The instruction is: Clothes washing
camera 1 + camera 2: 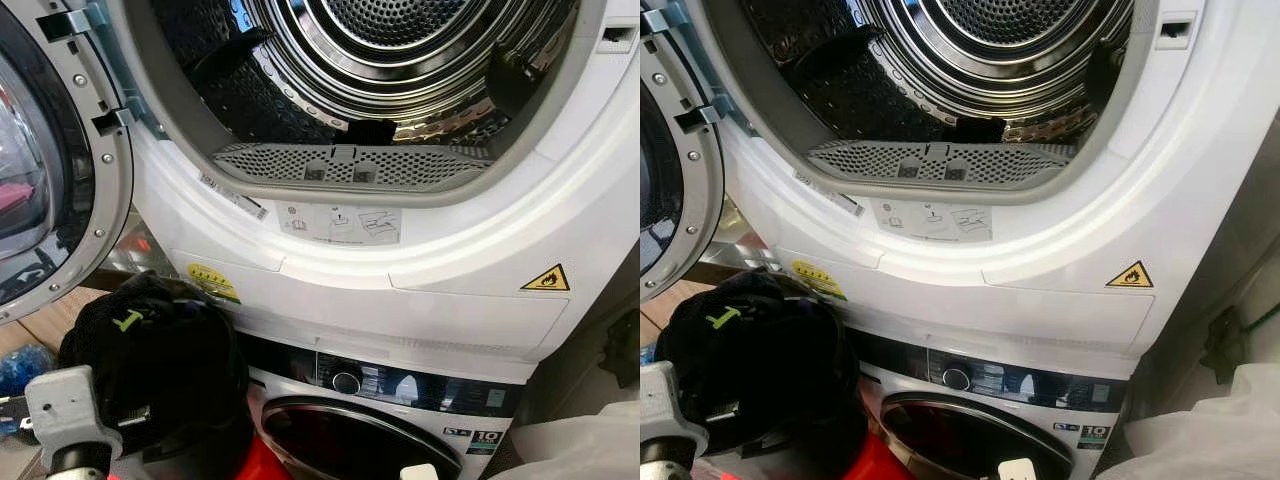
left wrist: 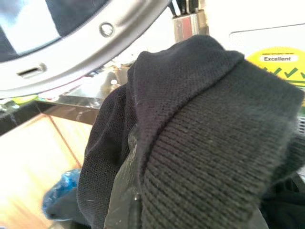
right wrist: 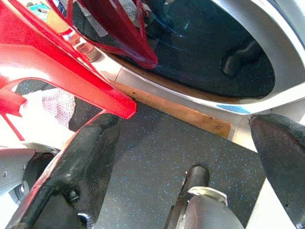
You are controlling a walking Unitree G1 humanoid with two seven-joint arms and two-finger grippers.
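Now the left gripper (image 1: 150, 400), clenched on the black garment (image 1: 160, 345), sits below the open drum (image 1: 370, 60), so it should lift clear of the rim before pushing deep inside, while the right gripper (image 3: 186, 143) hangs spread apart near the floor.

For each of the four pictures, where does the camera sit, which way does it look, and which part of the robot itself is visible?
Left eye: head, looking down at the open dryer drum; left arm carries a black garment.
Right eye: head, same scene; shares the flame sticker.
Left wrist: along the left tool, at the garment and the open door.
Right wrist: along the open right tool, down at the dark floor and a red stool; both black fingers show.
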